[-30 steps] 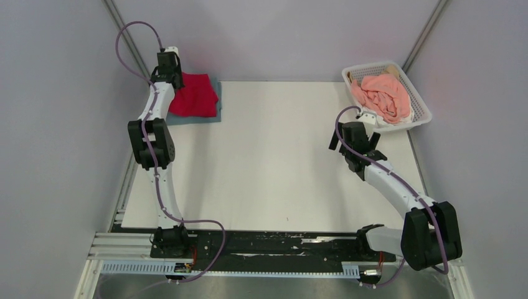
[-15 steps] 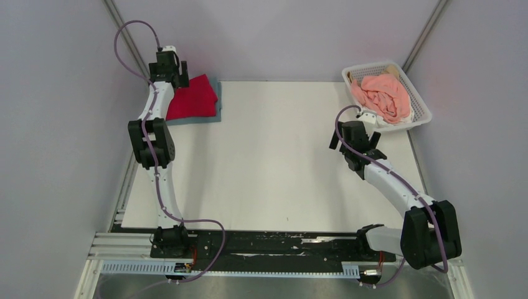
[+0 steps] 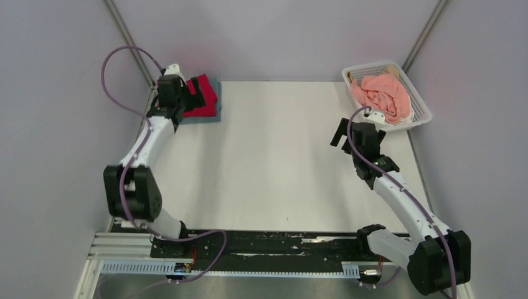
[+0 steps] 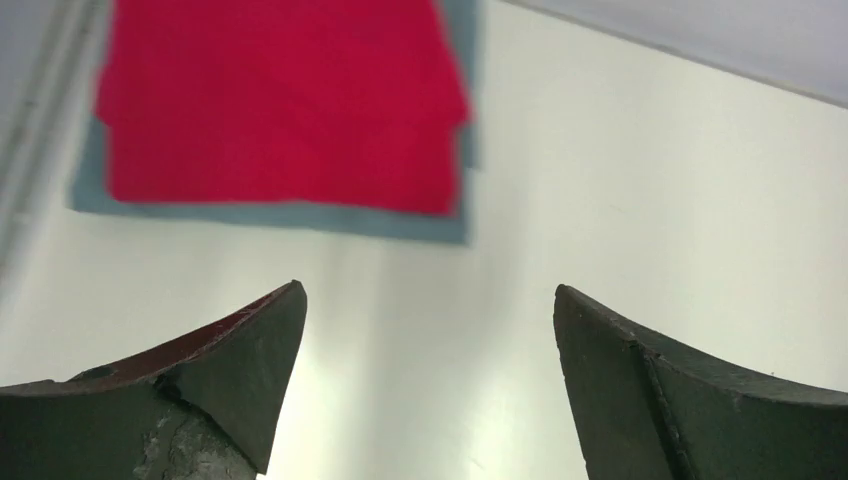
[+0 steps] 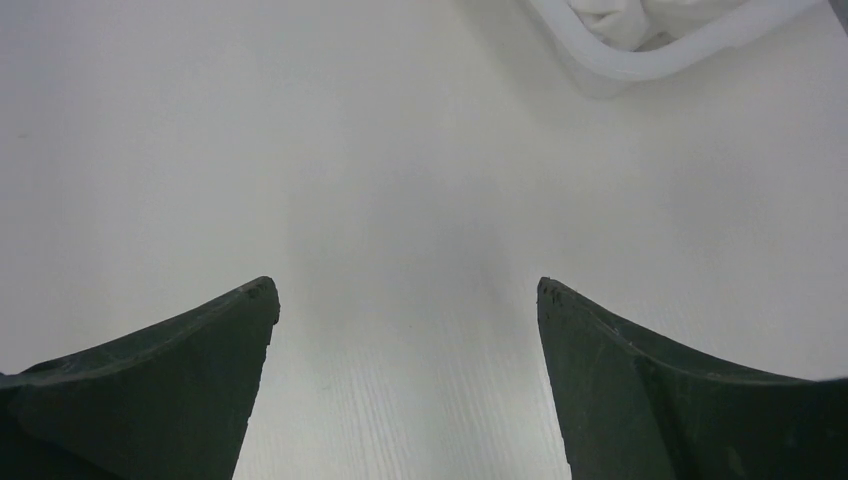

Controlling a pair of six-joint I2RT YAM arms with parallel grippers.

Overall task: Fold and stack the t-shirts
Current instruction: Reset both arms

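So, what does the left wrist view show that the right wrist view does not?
Only the left wrist view shows the folded red shirt lying on the grey-blue shirt, whose edges stick out beneath it. Only the right wrist view shows a corner of the basket with white cloth inside. Both show the bare white table and an open pincer holding nothing: the left pincer in one, the right pincer in the other.

A robotics lab test cell. Plain grey panels (image 3: 56, 124) close in beside and beyond the two arms (image 3: 398, 193), bolted to an aluminium rail (image 3: 118, 252).
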